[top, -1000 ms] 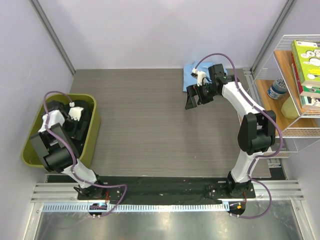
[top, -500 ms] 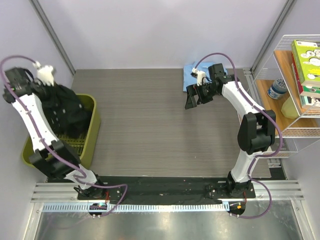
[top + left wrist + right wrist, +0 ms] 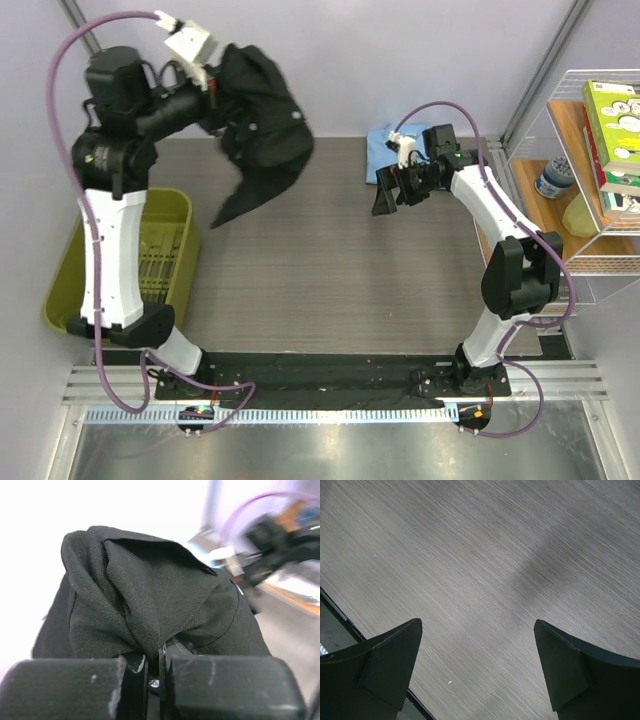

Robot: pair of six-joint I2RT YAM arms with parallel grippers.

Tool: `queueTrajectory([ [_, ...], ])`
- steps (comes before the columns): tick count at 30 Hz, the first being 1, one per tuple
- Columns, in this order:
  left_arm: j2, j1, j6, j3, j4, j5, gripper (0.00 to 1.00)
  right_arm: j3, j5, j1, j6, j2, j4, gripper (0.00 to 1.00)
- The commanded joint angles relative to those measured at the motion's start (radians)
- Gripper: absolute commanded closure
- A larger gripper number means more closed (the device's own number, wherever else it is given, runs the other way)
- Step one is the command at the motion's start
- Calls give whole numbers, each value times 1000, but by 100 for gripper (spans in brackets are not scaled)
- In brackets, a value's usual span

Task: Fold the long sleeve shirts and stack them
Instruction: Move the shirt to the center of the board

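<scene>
Pinching black shirt [image 3: 262,130] in left tool [image 3: 160,655], raised high so cloth hangs free beneath it, ready for laying on the surface [image 3: 300,270]. Holding right tool [image 3: 480,670] spread and empty, light blue shirt [image 3: 383,150] just behind it.

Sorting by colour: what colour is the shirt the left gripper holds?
The shirt is plain black, clearest in the left wrist view.

At the left edge of the tabletop [image 3: 330,270], beside the left arm: 1 bin [image 3: 193,235]. Above the far-left corner, clear of the surface and right of the bin: lifted shirt [image 3: 265,130], hanging from the left gripper [image 3: 212,85] clamped on it. At the far edge, right of centre: lying shirt [image 3: 380,150], just behind the spread right gripper [image 3: 393,195], which hovers over bare tabletop. Beyond the right edge: shelf rack [image 3: 590,150].
</scene>
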Motion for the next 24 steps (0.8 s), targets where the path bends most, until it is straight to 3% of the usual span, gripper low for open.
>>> queueTrajectory([
  [1,56,-165,-102,71,158,3,100,-18,-5,-28,14,-95,41,0],
  [6,24,-176,-147,-112,175,-75,100,-31,2,-71,11,-130,39,0],
  [9,-33,-113,-159,-222,178,-126,100,-38,-5,-94,-12,-155,19,0],
  [13,-68,-100,9,-183,83,-95,100,-83,-24,-94,-52,-196,2,0],
  [16,-75,-159,80,-144,-4,-98,100,-124,-32,-94,-86,-214,-7,0],
  [20,-21,-347,160,-126,-127,-139,100,-111,-47,-97,-112,-193,-53,0],
  [21,-6,-381,160,-150,-145,-141,93,-106,-50,-99,-112,-181,-60,0],
  [22,28,-413,159,-165,-174,-141,76,-103,-53,-99,-110,-178,-67,0],
  [23,45,-456,156,-179,-194,-149,33,-101,-56,-107,-109,-173,-67,0],
  [24,60,-467,118,-185,-204,-156,12,-100,-55,-110,-107,-164,-68,0],
])
